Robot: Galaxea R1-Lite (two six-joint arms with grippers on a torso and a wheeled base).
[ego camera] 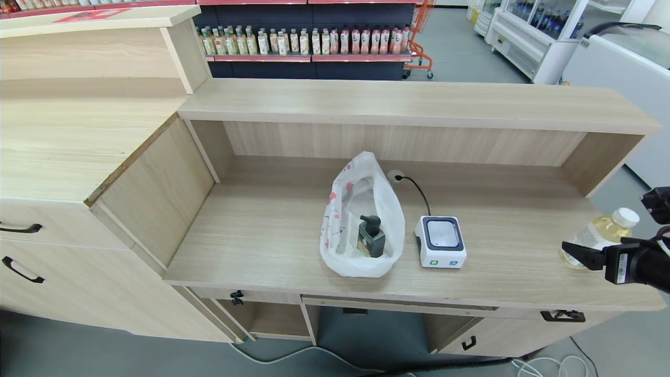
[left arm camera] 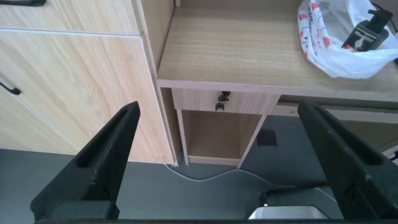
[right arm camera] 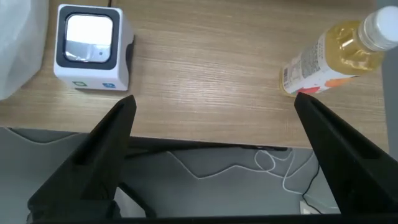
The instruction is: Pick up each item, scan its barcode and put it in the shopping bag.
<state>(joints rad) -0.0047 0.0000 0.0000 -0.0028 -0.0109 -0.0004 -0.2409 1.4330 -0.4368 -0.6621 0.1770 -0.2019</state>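
Observation:
A white shopping bag (ego camera: 361, 220) with red print stands open on the wooden counter, holding a dark pump bottle (ego camera: 371, 236); both also show in the left wrist view, the bag (left arm camera: 329, 43) and the pump bottle (left arm camera: 365, 32). A white barcode scanner (ego camera: 440, 241) sits just right of the bag, seen too in the right wrist view (right arm camera: 90, 48). A bottle of yellow drink (ego camera: 599, 235) with a white cap stands at the counter's right end (right arm camera: 329, 56). My right gripper (right arm camera: 211, 155) is open, just in front of that bottle. My left gripper (left arm camera: 217, 162) is open, high, off the counter's front left corner.
The counter (ego camera: 272, 246) has a raised back shelf (ego camera: 408, 104) and side walls. A tall cabinet (ego camera: 78, 157) with drawers stands to the left. The scanner's cable (ego camera: 416, 188) runs to a hole at the back. Cables lie on the floor (ego camera: 544, 364) below.

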